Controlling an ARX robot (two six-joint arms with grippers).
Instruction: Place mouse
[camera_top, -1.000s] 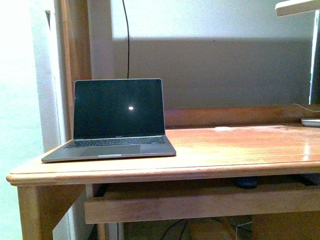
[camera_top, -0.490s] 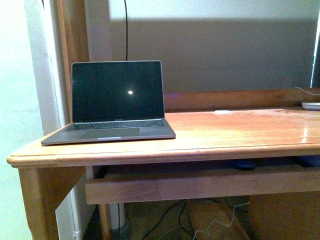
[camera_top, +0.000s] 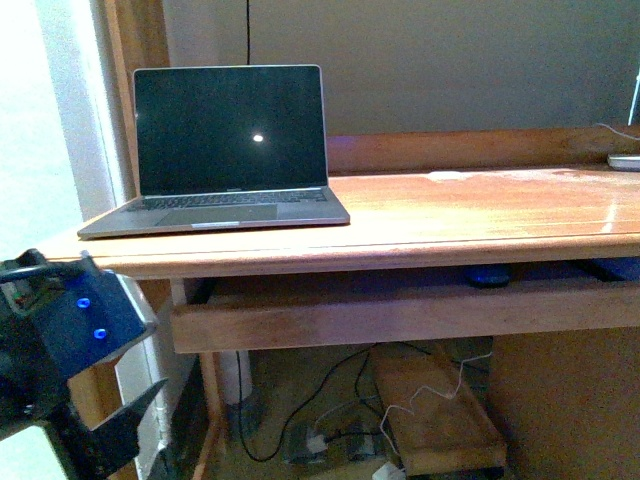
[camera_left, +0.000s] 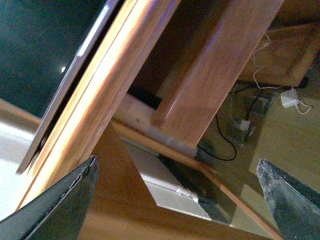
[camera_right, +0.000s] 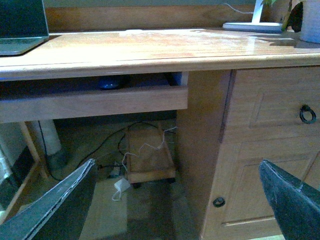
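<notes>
Mouse lies on the pull-out tray under the desk top, well to the right of the laptop; it is ahead of the right jaws and well apart from them, and farther still from the left jaws by the desk's left corner; lettering under the laptop screen is too small to read; left jaws spread wide, holding nothing; right jaws spread wide, touching nothing.
</notes>
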